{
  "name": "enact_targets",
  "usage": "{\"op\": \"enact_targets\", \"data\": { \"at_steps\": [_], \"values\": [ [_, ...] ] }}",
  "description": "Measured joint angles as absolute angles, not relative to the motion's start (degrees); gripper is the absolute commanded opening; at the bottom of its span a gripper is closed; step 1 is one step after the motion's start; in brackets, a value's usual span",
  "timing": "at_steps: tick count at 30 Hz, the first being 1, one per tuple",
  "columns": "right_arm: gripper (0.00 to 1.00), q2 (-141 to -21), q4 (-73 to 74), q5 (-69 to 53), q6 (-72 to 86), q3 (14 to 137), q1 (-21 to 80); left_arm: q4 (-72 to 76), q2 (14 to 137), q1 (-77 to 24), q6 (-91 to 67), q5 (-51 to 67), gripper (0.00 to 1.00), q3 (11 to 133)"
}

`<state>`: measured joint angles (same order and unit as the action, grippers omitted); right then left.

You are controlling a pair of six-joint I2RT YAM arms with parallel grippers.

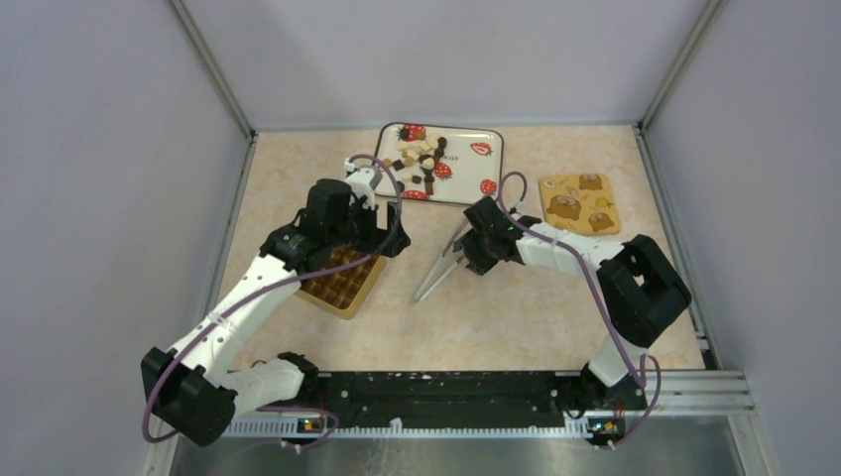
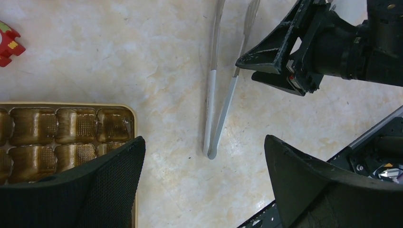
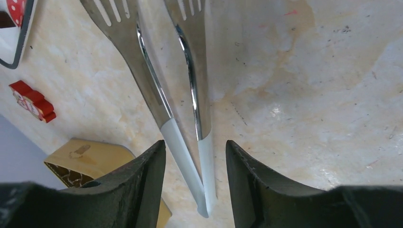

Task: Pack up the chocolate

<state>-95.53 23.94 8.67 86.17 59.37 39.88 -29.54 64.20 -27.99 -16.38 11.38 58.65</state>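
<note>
chocolate (image 1: 421, 161) on plate (image 1: 466, 171), well apart from both grippers | left gripper (image 2: 203, 142) wide apart | right gripper (image 3: 195, 143) apart, astride tongs (image 3: 190, 90)

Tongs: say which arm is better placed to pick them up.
Right. The right tool straddles the tongs at their white handle end, jaws apart. The left tool hangs wide open near the tray edge.

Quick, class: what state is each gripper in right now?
Left gripper: open, empty.
Right gripper: open, straddling the handle end of the tongs, not clamping them.
</note>
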Motion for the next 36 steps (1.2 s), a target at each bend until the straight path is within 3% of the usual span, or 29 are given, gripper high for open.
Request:
{"op": "enact_targets", "data": {
  "at_steps": [5, 9, 16, 20, 29, 36],
  "values": [
    [0.67, -93.41, 23.83, 9.82, 81.97, 59.31, 39.92, -29.63, 63.72, -28.08, -16.34, 10.13, 0.99, 58.26],
    [0.8, -82.81, 24.75, 15.57, 73.19, 57.91, 39.92, -29.39, 64.12, -28.8, -15.57, 10.15, 0.99, 58.28],
    [0.83, -55.86, 27.07, 27.62, 58.81, 48.42, 38.04, -29.52, 75.22, -39.2, -14.37, 2.87, 0.99, 62.74],
    [0.83, -46.7, 31.38, 31.44, 51.29, 45.69, 33.21, -29.32, 84.68, -45.8, -14.46, -1.72, 0.99, 65.84],
    [0.83, -44.42, 34.65, 35.07, 41.87, 45.84, 31.33, -29.23, 101.54, -49.12, -14.83, -8.25, 0.99, 69.38],
    [0.82, -44.71, 34.68, 34.17, 40.42, 45.84, 31.33, -26.63, 107.24, -49.04, -12.97, -7.88, 0.87, 70.08]
  ]
}}
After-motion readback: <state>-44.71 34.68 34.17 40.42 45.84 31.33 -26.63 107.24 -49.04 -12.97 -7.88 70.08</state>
